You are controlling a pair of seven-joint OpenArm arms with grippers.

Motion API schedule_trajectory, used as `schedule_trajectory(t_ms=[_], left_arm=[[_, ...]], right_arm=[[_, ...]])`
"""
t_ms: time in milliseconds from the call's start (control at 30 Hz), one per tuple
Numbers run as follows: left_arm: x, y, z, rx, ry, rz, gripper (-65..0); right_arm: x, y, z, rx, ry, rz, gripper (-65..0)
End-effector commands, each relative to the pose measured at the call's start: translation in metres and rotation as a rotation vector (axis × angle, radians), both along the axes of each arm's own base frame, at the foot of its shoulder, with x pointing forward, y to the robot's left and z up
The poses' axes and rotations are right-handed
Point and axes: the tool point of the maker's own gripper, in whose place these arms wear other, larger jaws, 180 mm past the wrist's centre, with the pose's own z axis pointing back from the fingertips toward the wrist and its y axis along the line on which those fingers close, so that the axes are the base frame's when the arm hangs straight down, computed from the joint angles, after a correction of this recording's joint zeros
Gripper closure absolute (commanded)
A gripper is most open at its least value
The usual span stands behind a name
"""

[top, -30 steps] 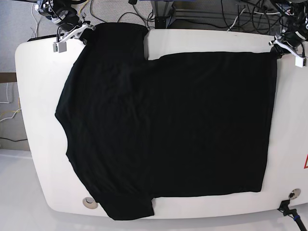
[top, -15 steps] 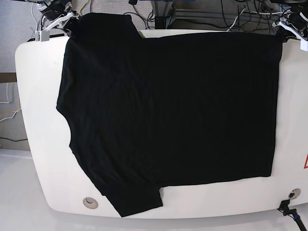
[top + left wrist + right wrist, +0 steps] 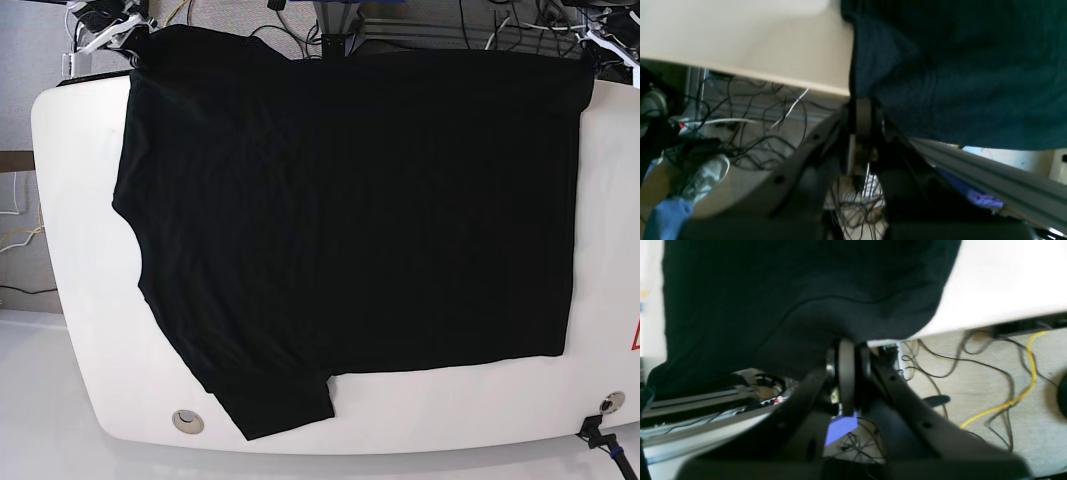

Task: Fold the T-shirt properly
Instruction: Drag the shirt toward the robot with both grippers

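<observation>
The black T-shirt point(image 3: 350, 220) is spread out plain side up, its near part on the white table point(image 3: 70, 200) and its far edge held up in the air. Its far edge reaches over the table's back rim, and one sleeve points to the near left corner. My left gripper point(image 3: 861, 103) is shut on the shirt's far right corner, just past the table edge, and appears at the top right of the base view point(image 3: 605, 42). My right gripper point(image 3: 846, 346) is shut on the cloth point(image 3: 790, 290) at the far left corner, which in the base view is at the top left point(image 3: 100, 38).
Tangled cables point(image 3: 750, 133) and a yellow cable point(image 3: 1030, 373) lie on the floor behind the table. An aluminium rail point(image 3: 990, 173) runs under the back edge. A person's shoe point(image 3: 706, 173) is on the floor. Round grommets point(image 3: 186, 421) point(image 3: 611, 403) sit near the front corners.
Both grippers have moved back past the far edge, dragging the shirt away from the front. Its far edge now covers the table's back rim, and the gap by the far sleeve has closed.
</observation>
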Motion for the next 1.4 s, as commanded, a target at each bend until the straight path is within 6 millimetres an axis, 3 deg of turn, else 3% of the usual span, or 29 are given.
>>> schedule_trajectory(t_ms=[0,133,267,667,700,933,1133,1367], left_arm=[[0.003,0.007,0.012,0.01,-0.035,0.001,0.0],[0.009,0.008,0.016,0.015,-0.057,-0.003,0.0],[0.027,0.009,0.021,0.021,-0.099,-0.012,0.0],[0.11,0.009,0.048,0.086,-0.307,-0.044,0.0],[0.103,0.009,0.046,0.088,-0.283,-0.061,0.0],[0.124,0.013,0.052,0.14,-0.31,-0.079,0.0],[0.141,0.01,0.044,0.206,-0.291,-0.128,0.0],[0.164,0.006,0.041,0.276,-0.28,-0.177,0.0]], right_arm=[[0.005,-0.002,0.013,-0.004,-0.048,0.005,0.0],[0.013,0.001,0.023,-0.015,-0.084,0.027,0.0],[0.034,0.004,0.036,-0.028,-0.158,0.043,0.0],[0.108,0.015,0.029,-0.186,-0.254,0.142,0.0],[0.113,0.016,0.038,-0.189,-0.294,0.163,0.0],[0.148,0.01,0.055,-0.257,-0.371,0.198,0.0],[0.174,0.01,0.056,-0.282,-0.397,0.225,0.0],[0.211,0.024,0.052,-0.309,-0.419,0.277,0.0]])
